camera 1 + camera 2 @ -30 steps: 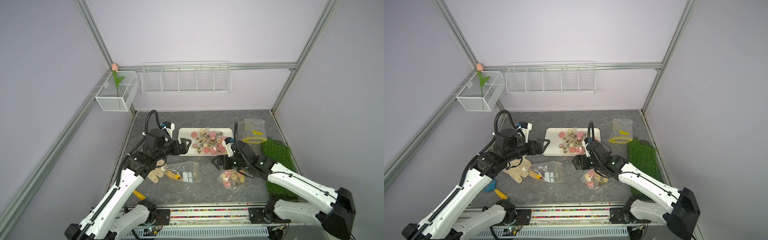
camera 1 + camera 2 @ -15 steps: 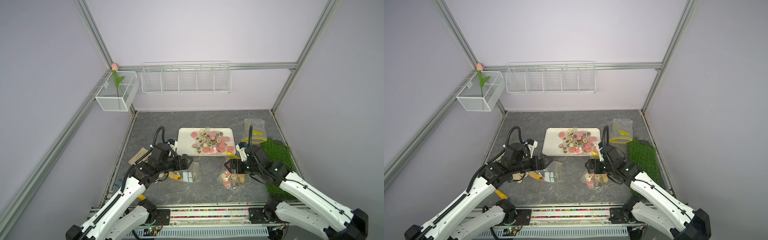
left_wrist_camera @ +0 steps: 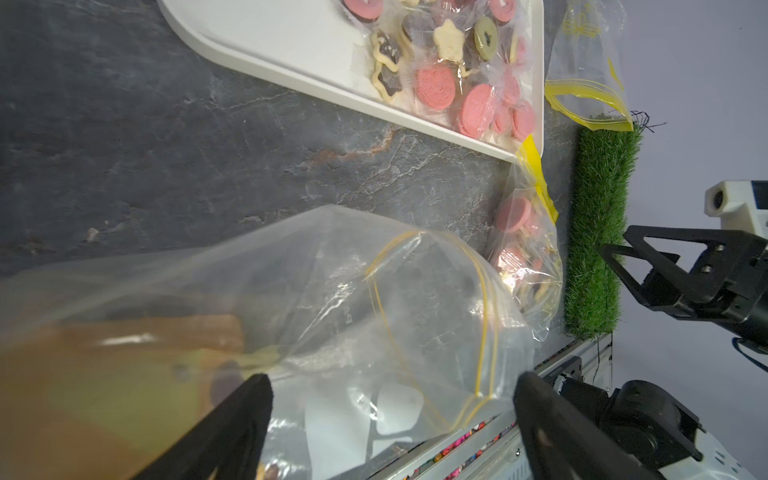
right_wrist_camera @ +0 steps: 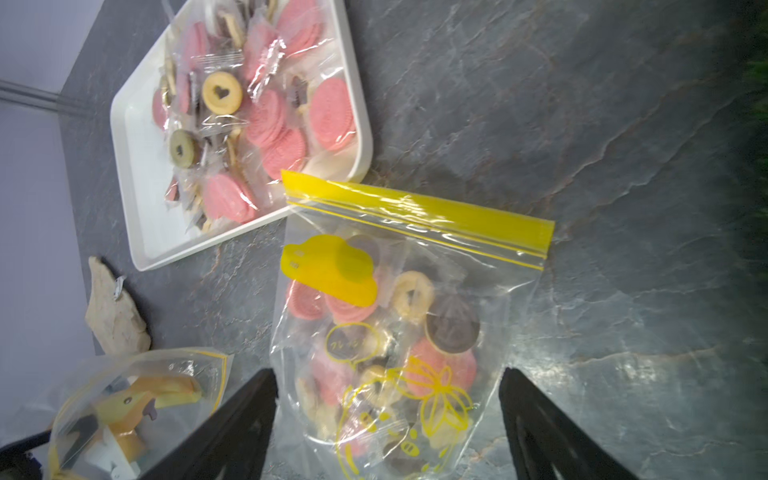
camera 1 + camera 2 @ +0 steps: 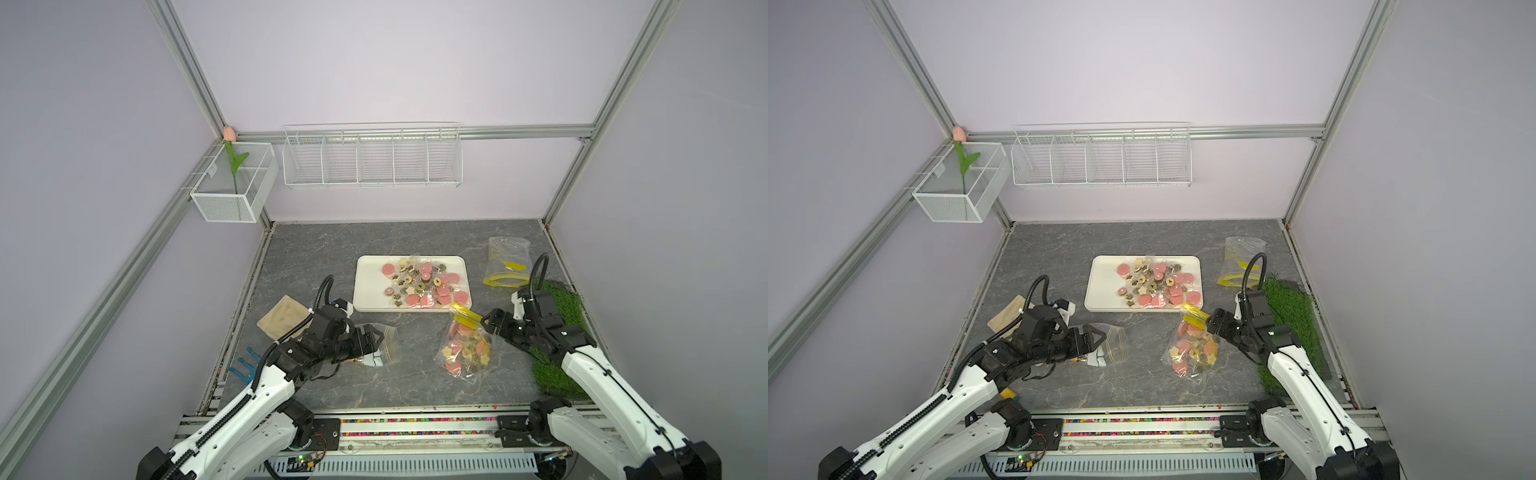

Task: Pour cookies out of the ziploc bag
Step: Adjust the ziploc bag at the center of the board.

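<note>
The left arm has drawn back from the white tray (image 5: 365, 293) toward the lower edge of the frame, and the right arm has moved right, toward the grass mat; a second ago their tools reached up beside it.

**Left arm.** It rises from the lower left in both top views, bends at the elbow and points toward the right. The left tool (image 5: 376, 343) (image 5: 1098, 343) lies low over a clear bag (image 5: 390, 348) holding white tags and an orange piece. In the left wrist view its fingers stand wide apart (image 3: 388, 390), with the clear bag (image 3: 332, 291) spread between and ahead of them. Nothing is gripped.

**Right arm.** It runs from the lower right up and to the left, with its wrist over the grass mat (image 3: 598, 208). The right tool (image 5: 489, 326) (image 5: 1212, 323) points left, just beside the yellow zip end of the ziploc bag (image 5: 463, 351) (image 5: 1192, 353). In the right wrist view its fingers are also spread wide (image 4: 386, 382), and the bag's printed end (image 4: 395, 395) lies between them. No grip is visible.

**Task items.** The ziploc bag lies flat on the grey surface (image 5: 316, 257), right of centre and just below the tray's lower right corner. Its zip strip points toward the tray. Cookies (image 4: 451, 328) fill it: pink discs, beige flowers and dark rounds. More wrapped cookies are heaped on the right half of the tray (image 5: 424, 282). An empty bag (image 5: 507, 262) lies at the upper right of the surface.
</note>
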`<state>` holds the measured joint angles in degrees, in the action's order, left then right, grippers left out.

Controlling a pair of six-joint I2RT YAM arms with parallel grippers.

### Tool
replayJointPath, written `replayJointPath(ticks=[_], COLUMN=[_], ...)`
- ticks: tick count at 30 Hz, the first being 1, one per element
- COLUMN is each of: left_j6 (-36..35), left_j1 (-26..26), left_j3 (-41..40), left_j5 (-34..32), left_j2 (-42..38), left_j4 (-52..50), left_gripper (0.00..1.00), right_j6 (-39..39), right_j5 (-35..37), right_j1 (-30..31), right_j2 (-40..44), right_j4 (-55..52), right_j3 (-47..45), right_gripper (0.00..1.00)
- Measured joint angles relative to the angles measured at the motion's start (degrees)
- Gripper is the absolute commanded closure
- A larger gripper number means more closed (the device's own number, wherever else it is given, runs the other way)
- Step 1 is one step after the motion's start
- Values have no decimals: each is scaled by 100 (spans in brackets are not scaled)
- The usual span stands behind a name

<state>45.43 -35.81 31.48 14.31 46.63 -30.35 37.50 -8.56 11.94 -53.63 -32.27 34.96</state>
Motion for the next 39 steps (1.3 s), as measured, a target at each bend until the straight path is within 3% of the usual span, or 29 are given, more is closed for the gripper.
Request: replayJointPath(ticks=[7, 27, 39], left_j6=[243, 643, 356], left_j1=[-31, -214, -214], left_j3=[-343, -839, 33], left_j5=[-39, -424, -743], left_j2=[-120, -125, -258], left_j4=[164, 573, -190], left_gripper=[8, 7, 4], right_j6=[-114, -413, -457], right_j5=[-131, -304, -745], right_j1=[-667, -1207, -1436], right_j2=[-396, -1244, -1823], right_j4=[417, 1014, 1591], right_j3=[-90, -24, -363], right_gripper=[15, 17, 23])
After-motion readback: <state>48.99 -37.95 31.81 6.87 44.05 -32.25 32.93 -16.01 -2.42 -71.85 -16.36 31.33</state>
